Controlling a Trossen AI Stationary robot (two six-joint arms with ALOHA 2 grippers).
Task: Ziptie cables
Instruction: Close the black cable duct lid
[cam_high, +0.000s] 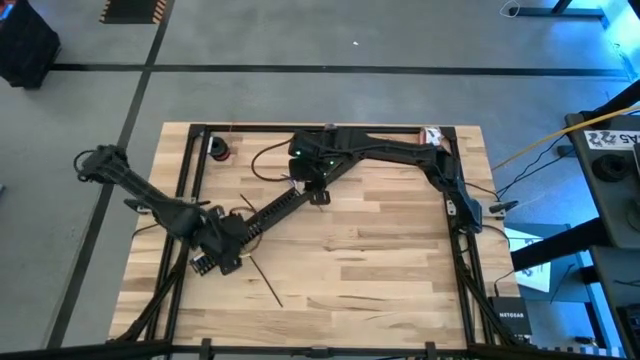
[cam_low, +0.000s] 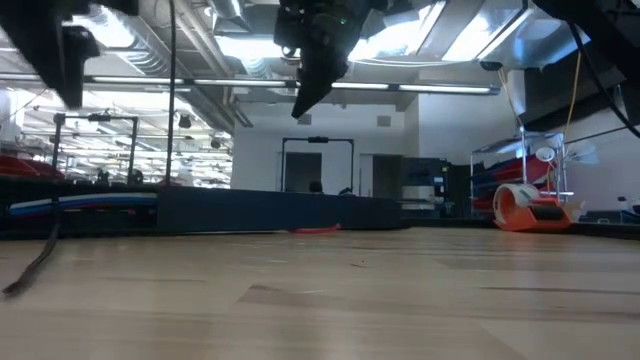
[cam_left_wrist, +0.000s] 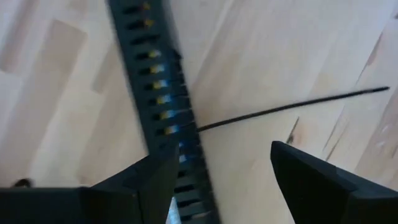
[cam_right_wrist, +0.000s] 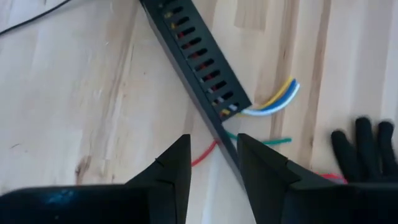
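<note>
Lying beside left gripper (cam_left_wrist: 221, 180), ziptie (cam_left_wrist: 292, 107), untouched

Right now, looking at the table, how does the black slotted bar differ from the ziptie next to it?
The slotted bar is broad, the ziptie hair-thin. The slotted bar has a row of slots with coloured wires showing inside; the ziptie is plain. In the high view the slotted bar is clearly longer than the ziptie. Both are dark and straight.
</note>
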